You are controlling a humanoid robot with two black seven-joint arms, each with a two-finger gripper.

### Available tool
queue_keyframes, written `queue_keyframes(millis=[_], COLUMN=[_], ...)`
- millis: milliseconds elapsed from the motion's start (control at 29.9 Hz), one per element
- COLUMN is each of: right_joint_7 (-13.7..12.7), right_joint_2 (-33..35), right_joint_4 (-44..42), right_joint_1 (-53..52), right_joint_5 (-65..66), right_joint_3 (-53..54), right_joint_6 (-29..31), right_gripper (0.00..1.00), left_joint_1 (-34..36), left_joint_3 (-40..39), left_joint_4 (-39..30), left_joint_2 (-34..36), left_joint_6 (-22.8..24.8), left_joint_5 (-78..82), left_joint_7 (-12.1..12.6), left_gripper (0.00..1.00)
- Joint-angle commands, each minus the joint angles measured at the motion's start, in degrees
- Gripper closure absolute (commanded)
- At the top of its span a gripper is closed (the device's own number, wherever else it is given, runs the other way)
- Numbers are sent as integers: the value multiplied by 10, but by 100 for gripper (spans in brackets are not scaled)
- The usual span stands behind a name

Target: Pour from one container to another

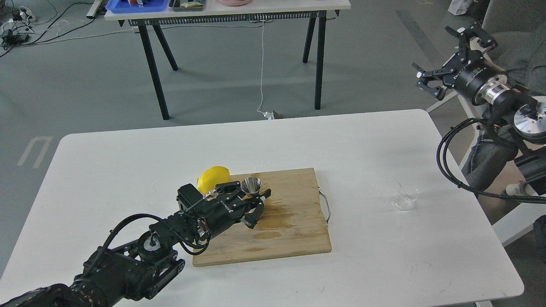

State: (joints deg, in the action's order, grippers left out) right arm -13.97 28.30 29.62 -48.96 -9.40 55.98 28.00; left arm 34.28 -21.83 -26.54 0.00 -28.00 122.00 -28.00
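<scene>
I take the wooden cutting board (294, 213) as my landmark; it lies about mid bench (128, 170), which is white.

My left gripper (249, 197) is over the back-left part of the board. Its jaws stand on both sides of the steel jigger (251, 186) and look to be pinching it at the lower part. The jigger is upright, mouth open to the top, near the board's back edge. I cannot see what is inside the jigger.

A yellow lemon (212, 179) sits just beside the board's back-left edge, to the left of the jigger and near it. The left arm hides the lemon's lower part.

On the board, in front of the jigger, there is a wet, darker patch (275, 219), and a smaller one just in front of that.

A thin metal handle (326, 207) is on the board's right side.

The clear glass cup (405, 198) stands upright on the bench, well apart from the board to its right, nothing touching it. It is faint against the white top; I cannot tell if there is liquid in it.

My right gripper (440, 59) is high up, far to the right and behind the board, off the bench edge. Its jaws are spread wide and hold nothing.

Behind the bench, on the floor, stands a second table with black legs (153, 72).
</scene>
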Motion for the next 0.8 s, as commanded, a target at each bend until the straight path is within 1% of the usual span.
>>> queue_keyframes(millis=[0, 67, 100, 167, 201, 301, 569, 769], right_joint_7=[0, 0, 0, 0, 0, 0, -1, -1], right_joint_2=[0, 0, 0, 0, 0, 0, 0, 1], right_joint_4=[0, 0, 0, 0, 0, 0, 3, 10], right_joint_1=[0, 0, 0, 1, 1, 1, 25, 65], right_joint_5=[0, 0, 0, 0, 0, 0, 0, -1], right_joint_3=[0, 0, 0, 0, 0, 1, -1, 6], right_joint_6=[0, 0, 0, 0, 0, 0, 0, 0], right_gripper=[2, 2, 2, 2, 2, 2, 2, 2], left_joint_1=[-1, -6, -8, -10, -11, -21, -23, -24], left_joint_3=[0, 0, 0, 0, 0, -1, -1, -2], left_joint_4=[-1, -1, -1, -1, -1, -1, -1, -1], left_joint_2=[0, 0, 0, 0, 0, 0, 0, 0], left_joint_6=[0, 0, 0, 0, 0, 0, 0, 0], left_joint_5=[1, 1, 1, 1, 1, 0, -5, -5], left_joint_7=[0, 0, 0, 0, 0, 0, 0, 0], left_gripper=[51, 40, 31, 18, 14, 8, 7, 7])
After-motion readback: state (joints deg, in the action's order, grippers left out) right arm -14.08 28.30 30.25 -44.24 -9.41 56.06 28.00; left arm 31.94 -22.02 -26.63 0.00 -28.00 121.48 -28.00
